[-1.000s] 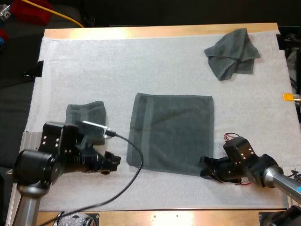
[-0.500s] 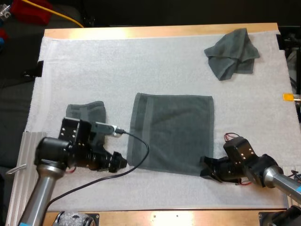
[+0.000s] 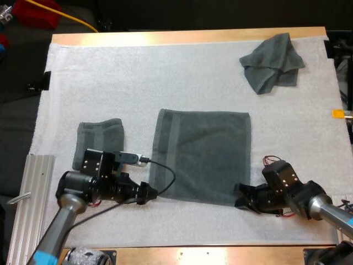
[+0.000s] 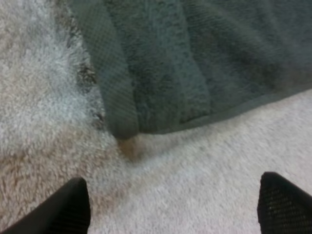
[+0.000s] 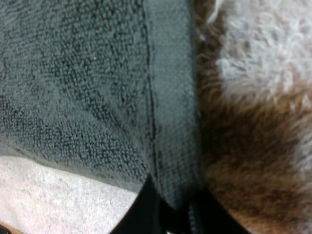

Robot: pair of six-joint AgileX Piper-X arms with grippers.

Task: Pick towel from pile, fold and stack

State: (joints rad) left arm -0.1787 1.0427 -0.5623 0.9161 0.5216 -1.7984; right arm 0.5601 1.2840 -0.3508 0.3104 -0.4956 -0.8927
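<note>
I count three dark grey-green towels on the white mat [image 3: 165,77]. The spread towel [image 3: 201,154] lies flat in the middle, a woven band along each side edge. The folded towel [image 3: 100,132] sits near the mat's left side, and the crumpled towel [image 3: 272,62] is at the far right corner.

My left gripper [image 3: 148,193] is low at the spread towel's near left corner, its jaws wide apart and clear of the cloth, the corner just ahead of the fingers [image 4: 68,209]. My right gripper [image 3: 241,200] is at the near right corner. There the hem runs down between the black fingertips [image 5: 146,209], so it appears pinched on the cloth, though little of them shows.
</note>
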